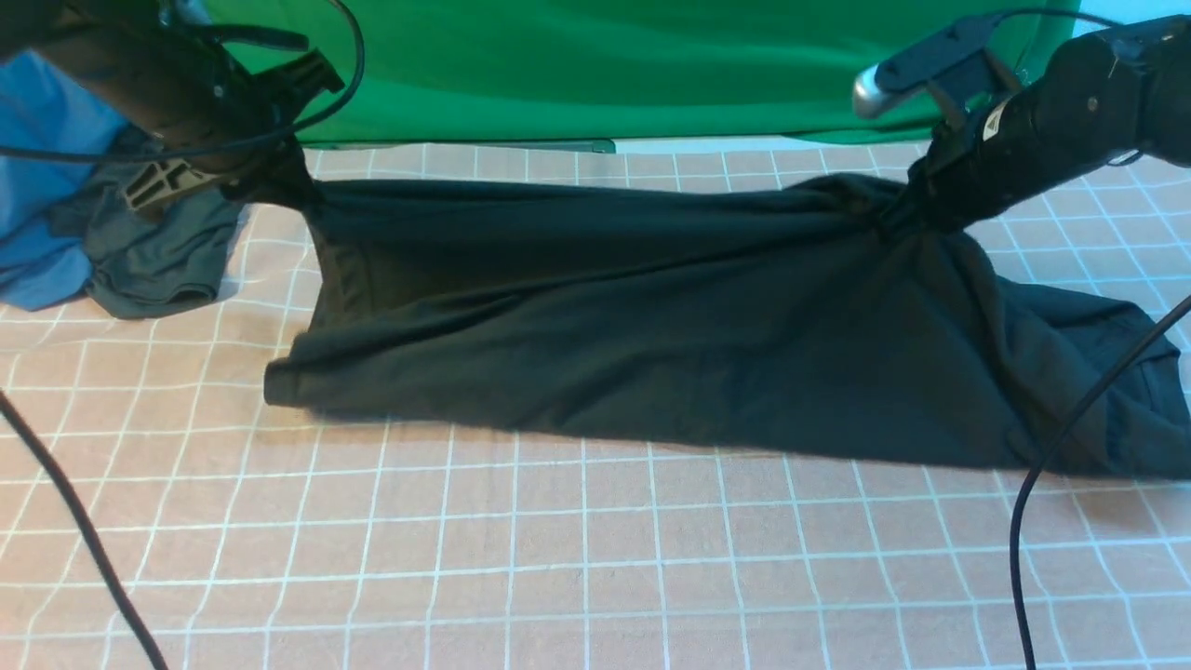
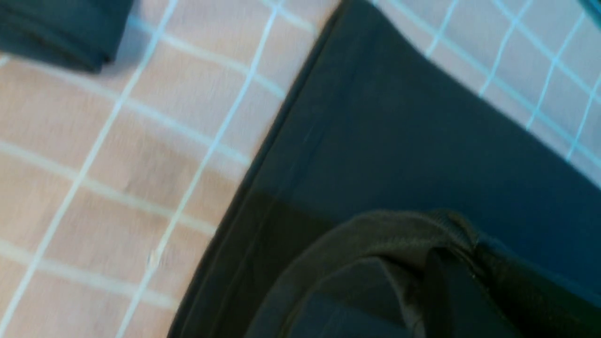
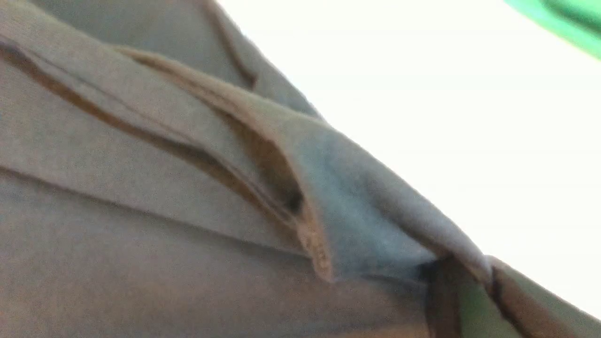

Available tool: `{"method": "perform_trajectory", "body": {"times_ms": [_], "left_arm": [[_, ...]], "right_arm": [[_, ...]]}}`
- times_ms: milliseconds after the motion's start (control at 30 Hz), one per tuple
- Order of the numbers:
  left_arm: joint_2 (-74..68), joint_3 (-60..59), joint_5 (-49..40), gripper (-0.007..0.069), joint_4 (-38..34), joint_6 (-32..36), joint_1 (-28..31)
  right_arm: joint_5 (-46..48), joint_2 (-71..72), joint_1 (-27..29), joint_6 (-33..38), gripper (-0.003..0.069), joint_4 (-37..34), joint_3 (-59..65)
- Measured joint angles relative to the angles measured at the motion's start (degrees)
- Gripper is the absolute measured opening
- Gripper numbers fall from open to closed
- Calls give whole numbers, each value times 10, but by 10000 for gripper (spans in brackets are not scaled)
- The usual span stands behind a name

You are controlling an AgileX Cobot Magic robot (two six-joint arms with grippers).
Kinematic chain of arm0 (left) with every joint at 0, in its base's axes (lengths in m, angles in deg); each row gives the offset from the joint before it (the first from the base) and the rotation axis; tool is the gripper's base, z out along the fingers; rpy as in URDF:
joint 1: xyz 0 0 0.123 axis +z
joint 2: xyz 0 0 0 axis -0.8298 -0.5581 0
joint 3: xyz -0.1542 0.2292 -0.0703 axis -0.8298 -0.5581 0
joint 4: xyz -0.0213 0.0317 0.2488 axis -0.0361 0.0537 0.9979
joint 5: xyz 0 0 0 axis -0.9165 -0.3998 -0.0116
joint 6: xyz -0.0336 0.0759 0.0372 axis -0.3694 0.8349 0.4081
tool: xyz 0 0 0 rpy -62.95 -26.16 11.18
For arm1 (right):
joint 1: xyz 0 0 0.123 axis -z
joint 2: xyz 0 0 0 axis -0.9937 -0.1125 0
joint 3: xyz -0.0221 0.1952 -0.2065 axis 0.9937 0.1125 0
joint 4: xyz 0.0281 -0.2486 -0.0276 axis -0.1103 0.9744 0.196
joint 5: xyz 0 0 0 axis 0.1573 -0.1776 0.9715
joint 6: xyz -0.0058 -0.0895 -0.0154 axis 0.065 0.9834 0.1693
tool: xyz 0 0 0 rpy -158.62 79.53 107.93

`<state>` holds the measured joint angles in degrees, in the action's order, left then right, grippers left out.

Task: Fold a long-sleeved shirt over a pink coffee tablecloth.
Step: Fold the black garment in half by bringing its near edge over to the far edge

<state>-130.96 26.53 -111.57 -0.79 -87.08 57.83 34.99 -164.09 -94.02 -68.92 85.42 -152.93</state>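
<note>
Pink tablecloth (image 1: 595, 558) foreground; left tool (image 1: 296, 184), right tool (image 1: 901, 216) clamp shirt (image 1: 651, 316).

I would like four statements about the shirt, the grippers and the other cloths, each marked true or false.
1. The left gripper and the right gripper are both shut on the long-sleeved shirt. True.
2. The grey-green garment lies at the robot's right. False: it lies at its left, beside the blue garment.
3. The shirt's near edge rests on the pink tablecloth. True.
4. The cloth at the back is yellow. False: it is green.
</note>
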Motion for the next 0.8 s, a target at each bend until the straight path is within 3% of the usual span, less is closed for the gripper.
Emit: {"method": "perform_trajectory", "body": {"times_ms": [467,533,700,800], "left_arm": [[-38,0,108,29,3,-1,0],[-42,0,116,29,4,-2,0],[-51,0,149,29,4,-2,0],[-51,0,160,29,4,-2,0]], "right_arm": [[-131,-70,4,1,78,1,0],[-155,-78,4,1,118,2,0],[-198,-83,5,19,306,6,-1],[-182,-70,6,15,344,8,-6]]}}
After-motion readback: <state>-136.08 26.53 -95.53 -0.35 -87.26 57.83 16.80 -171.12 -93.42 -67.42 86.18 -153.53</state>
